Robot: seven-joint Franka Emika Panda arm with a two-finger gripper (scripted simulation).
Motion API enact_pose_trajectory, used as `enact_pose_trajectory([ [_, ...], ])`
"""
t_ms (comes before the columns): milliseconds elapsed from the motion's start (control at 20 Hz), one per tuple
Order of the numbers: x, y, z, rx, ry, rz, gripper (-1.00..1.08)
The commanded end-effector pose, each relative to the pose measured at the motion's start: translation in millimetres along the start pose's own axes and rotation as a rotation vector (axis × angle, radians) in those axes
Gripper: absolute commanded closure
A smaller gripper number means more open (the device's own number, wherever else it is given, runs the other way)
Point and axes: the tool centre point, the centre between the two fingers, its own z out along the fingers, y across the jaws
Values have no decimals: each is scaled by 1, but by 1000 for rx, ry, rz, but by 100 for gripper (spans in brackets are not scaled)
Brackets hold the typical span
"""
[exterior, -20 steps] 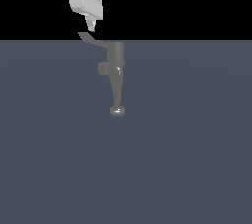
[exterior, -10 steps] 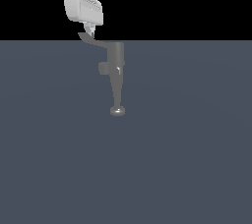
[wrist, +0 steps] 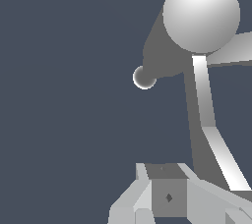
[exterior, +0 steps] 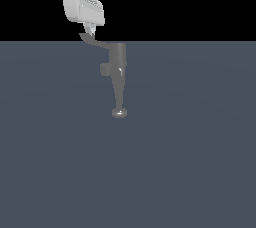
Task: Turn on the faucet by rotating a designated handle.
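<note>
Faucet (exterior: 119, 74) stands with its long axis vertical in the exterior view, spout down. Handle (exterior: 93, 41) projects toward that view's left. Gripper (exterior: 89, 33) at handle tip; jaw opening indeterminate.

Around me there is only a flat, matte slate-blue ground plane (exterior: 190, 162), evenly lit and without seams, marks or texture, filling the exterior view from the 6 o'clock edge up past its middle. Toward 12 o'clock it ends in a straight horizon line, and above that lies a plain black void (exterior: 200, 2). From my wrist I see the same dull blue surface (wrist: 64, 70) as backdrop.
</note>
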Motion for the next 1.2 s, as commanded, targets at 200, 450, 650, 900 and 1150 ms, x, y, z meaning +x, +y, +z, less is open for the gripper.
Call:
enact_pose_trajectory([
  [200, 0, 16, 0, 0, 0, 0, 108],
  [450, 1, 29, 0, 0, 0, 0, 108],
  [650, 1, 39, 0, 0, 0, 0, 108],
  [900, 2, 53, 0, 0, 0, 0, 108],
  [1150, 2, 67, 0, 1, 0, 1, 108],
])
